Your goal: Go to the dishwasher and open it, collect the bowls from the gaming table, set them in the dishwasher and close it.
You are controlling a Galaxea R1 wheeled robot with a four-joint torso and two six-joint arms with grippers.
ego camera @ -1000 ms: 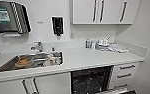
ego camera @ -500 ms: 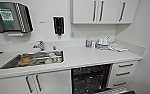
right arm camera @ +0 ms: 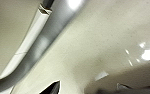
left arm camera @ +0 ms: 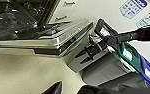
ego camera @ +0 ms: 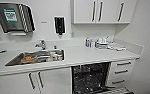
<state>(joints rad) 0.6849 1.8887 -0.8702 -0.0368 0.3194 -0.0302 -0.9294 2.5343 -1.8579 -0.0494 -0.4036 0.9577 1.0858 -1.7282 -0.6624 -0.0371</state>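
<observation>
The dishwasher (ego camera: 91,77) stands open under the white counter, showing a dark inside with wire racks. Its steel door (left arm camera: 53,37) hangs down over the floor, and a rack (left arm camera: 13,22) shows above it. My right gripper (left arm camera: 79,57) is open on its dark arm, just past the door's corner and holding nothing. My left gripper (left arm camera: 69,88) is open over the pale floor, short of the door. The right gripper (right arm camera: 71,88) shows dark tips above the bare floor. The bowls and the gaming table are out of view.
A steel sink (ego camera: 14,60) with dishes and something orange (ego camera: 28,58) is set in the counter (ego camera: 91,56). Bottles and white dishes (ego camera: 101,43) stand at the back right. Drawers (ego camera: 121,72) stand right of the dishwasher. Green and blue bins (left arm camera: 127,53) stand by the wall.
The whole head view has shifted a little, so the camera moved; the open dishwasher now sits slightly higher in the picture. Nothing on the counter has moved.
</observation>
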